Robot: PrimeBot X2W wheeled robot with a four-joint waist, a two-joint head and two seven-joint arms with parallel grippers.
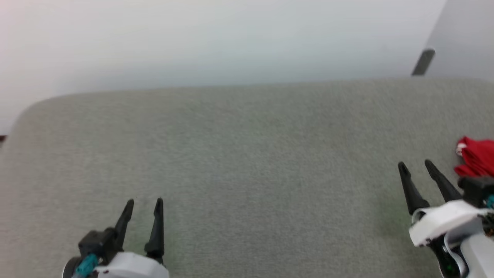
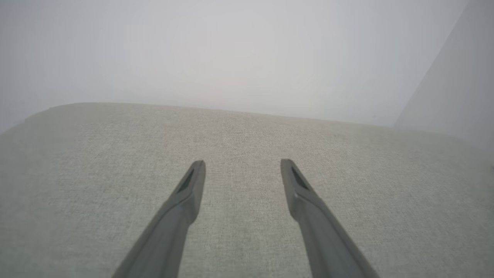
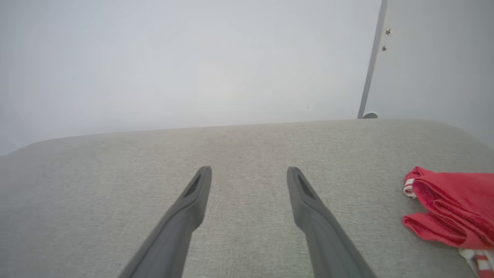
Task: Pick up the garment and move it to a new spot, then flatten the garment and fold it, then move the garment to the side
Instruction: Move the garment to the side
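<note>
Garment (image 1: pixel 476 158) bunched just right of right fingers (image 1: pixel 410 189), untouched; left fingers (image 1: pixel 156 227) well apart; both pairs spread, empty.

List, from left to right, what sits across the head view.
left claw, open → right claw, open → crumpled red garment at the right edge. All are over the grey fabric surface.

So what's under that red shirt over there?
The shirt lies bunched on the grey fabric surface, which shows beside it. The patch beneath is covered, so anything tucked there is hidden.
</note>
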